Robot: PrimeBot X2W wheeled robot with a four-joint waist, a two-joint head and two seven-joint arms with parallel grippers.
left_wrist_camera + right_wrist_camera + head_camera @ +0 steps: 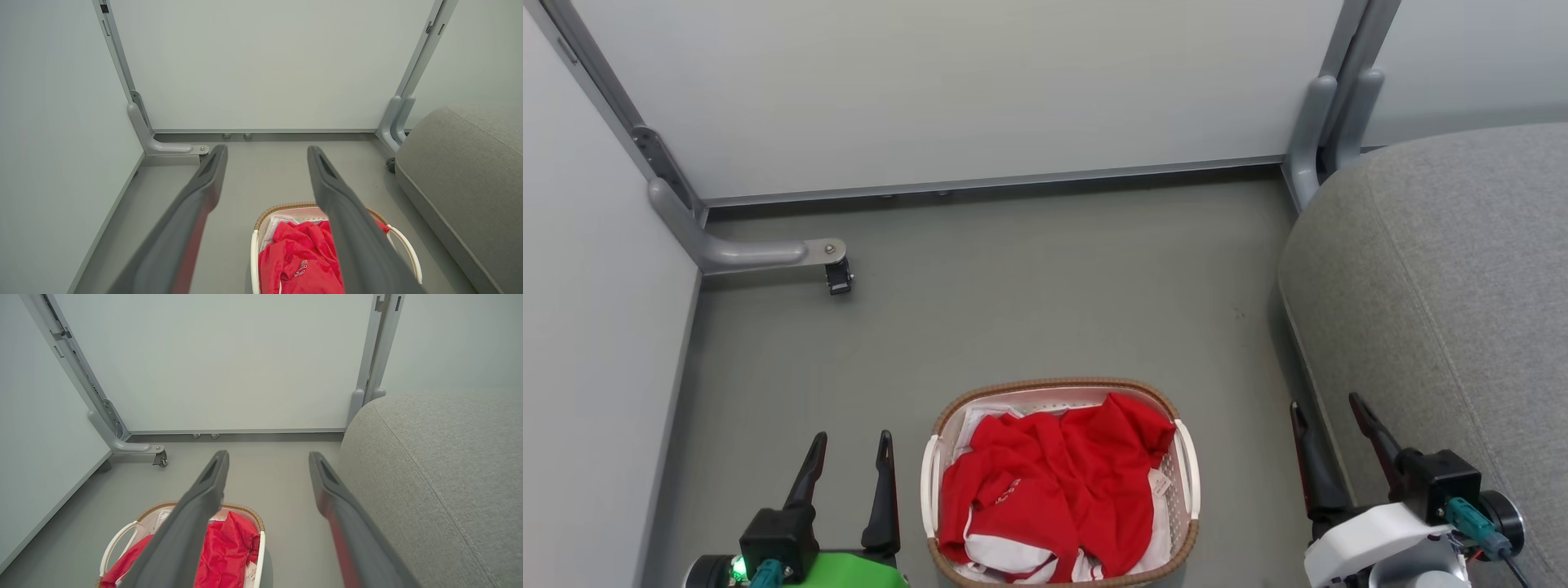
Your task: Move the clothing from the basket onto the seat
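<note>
At six o'clock in the head view, the basket (1054, 384) sits on the floor (1013, 286) between both arms, so either can reach in. It holds the clothing (1054, 482), red with white trim, heaped over what may be a white liner. The seat (1445, 286) waits at three o'clock. The left gripper (851, 441) at seven and the right gripper (1325, 404) at five have their jaws wide and empty, seemingly staged for a first pick.

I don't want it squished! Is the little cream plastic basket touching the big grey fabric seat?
Apart. The head view shows bare grey floor between the cream plastic basket and the grey fabric seat.
</note>
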